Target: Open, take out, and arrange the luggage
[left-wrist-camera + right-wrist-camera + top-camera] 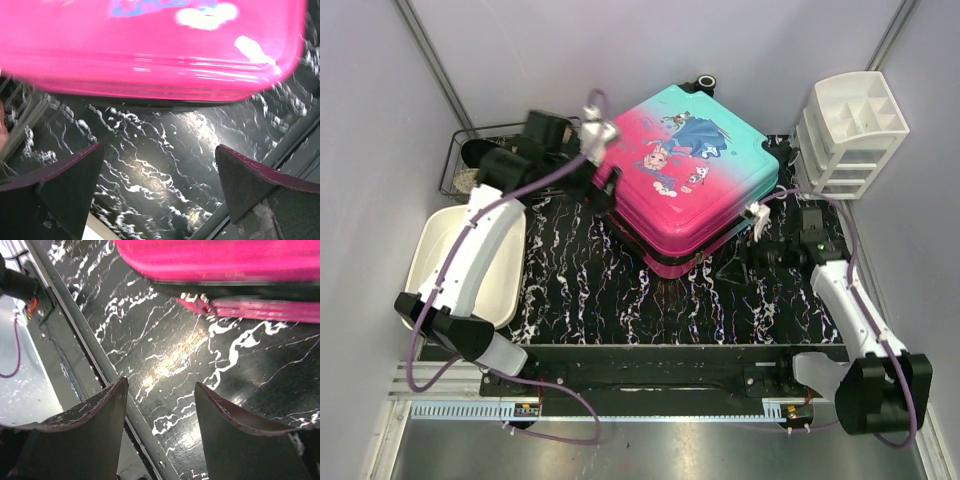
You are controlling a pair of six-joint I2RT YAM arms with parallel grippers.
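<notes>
The luggage [692, 178], a teal-to-pink hard-shell suitcase with a cartoon print, lies flat on the black marbled mat [582, 290]. A dark seam runs along its front side between the two pink halves. My left gripper [608, 186] is at its left edge. In the left wrist view this gripper [159, 146] is open over bare mat, with the pink shell [150, 55] just beyond the fingertips. My right gripper [752, 232] is by the front right corner. It [160, 382] is open and holds nothing. The pink shell [220, 260] and a small pink zipper pull [204, 305] lie ahead of it.
A white tub [440, 250] sits at the left under the left arm. A wire basket [470, 165] stands at the back left. A white drawer organizer [850, 135] stands at the back right. The table's metal front rail [75, 335] runs close to the right gripper.
</notes>
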